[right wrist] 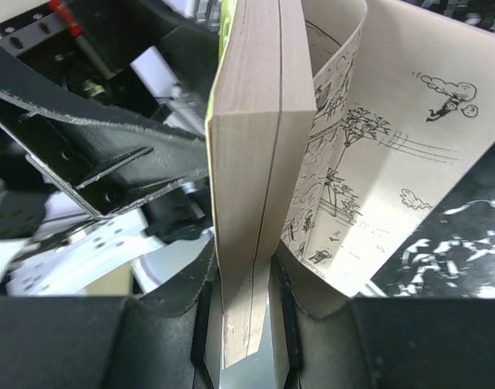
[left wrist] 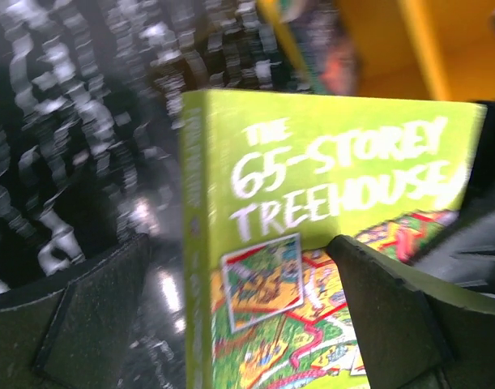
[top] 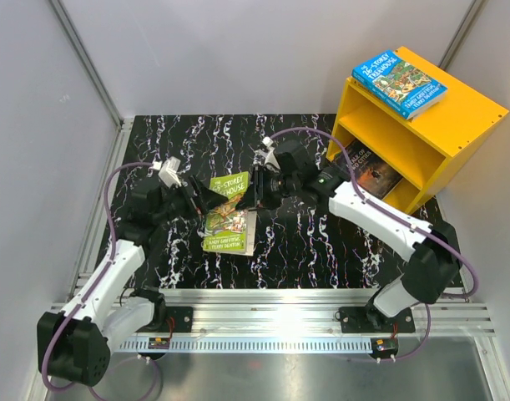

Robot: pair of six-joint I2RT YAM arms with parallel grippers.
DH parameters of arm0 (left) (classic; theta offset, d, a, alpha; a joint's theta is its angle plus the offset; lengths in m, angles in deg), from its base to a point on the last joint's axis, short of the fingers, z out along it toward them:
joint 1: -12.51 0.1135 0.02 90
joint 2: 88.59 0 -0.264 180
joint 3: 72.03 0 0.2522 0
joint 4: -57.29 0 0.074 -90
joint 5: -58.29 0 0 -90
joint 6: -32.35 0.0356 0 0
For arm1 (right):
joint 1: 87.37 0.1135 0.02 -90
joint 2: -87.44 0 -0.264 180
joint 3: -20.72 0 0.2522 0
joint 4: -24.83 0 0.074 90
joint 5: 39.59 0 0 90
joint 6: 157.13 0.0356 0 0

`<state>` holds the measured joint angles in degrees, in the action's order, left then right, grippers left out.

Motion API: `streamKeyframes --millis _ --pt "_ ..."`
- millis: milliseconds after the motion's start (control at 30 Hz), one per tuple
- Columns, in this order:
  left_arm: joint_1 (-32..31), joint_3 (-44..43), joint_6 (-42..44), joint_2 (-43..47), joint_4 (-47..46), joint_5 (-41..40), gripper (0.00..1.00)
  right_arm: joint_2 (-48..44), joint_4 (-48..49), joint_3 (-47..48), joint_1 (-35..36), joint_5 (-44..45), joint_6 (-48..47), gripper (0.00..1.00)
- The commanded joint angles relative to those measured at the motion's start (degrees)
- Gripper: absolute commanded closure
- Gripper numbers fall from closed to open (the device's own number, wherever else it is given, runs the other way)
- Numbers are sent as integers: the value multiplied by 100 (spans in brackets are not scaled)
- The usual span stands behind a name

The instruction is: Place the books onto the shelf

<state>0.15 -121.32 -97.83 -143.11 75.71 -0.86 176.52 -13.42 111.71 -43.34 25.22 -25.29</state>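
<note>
Between the right arm's fingers (right wrist: 190, 332) sits the page block of a lime-green paperback (right wrist: 251, 162), the "65-Storey Treehouse" one. They're clamped tight on it from both sides, with the page edges facing the wrist cam. Only part of the book is pinched though. A bunch of loose pages with cartoon drawings curls off to one side, outside the grip. From overhead the book is tilted up off flat, roughly mid-desk, with its cover facing the left arm. Can't tell if its lower edge touches the desk.

Over on the other side, the left arm's fingers (left wrist: 385, 324) are spread wide apart and hold nothing. In their wrist view they straddle the book's spine, one finger out past it and the other in front of the cover. Close, but I can't say whether either one actually touches it.

Further out, the desk (top: 321, 242) is black with white marble-like veins. At its far right corner stands the bright yellow boxy shelf (top: 463, 113), open at the front with one divider board. A bright blue paperback (top: 399, 83) lies flat on its top, and a dark brown paperback (top: 373, 173) lies in the lower compartment.
</note>
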Motion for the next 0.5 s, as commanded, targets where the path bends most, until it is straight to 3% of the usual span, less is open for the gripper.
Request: streamKeyframes --millis 0,167,300,333,400,467 --pt "14 -94 -392 126 -1221 1149 1 -505 638 249 -9 -627 341 100" --pt "14 -252 -1087 56 -2319 1906 1 -926 823 214 -9 -838 377 100" --pt "6 -446 -1404 108 -2514 2170 13 -1234 569 65 -26 -620 210 100" --pt "23 -516 -1422 135 -2506 2197 23 -1322 499 3 -70 -593 193 100" --pt "23 -595 -1474 187 -2506 2276 34 -1568 463 -216 -122 -522 166 100" --pt "23 -665 -1492 249 -2471 2294 55 -1796 419 -357 -210 -496 149 100"
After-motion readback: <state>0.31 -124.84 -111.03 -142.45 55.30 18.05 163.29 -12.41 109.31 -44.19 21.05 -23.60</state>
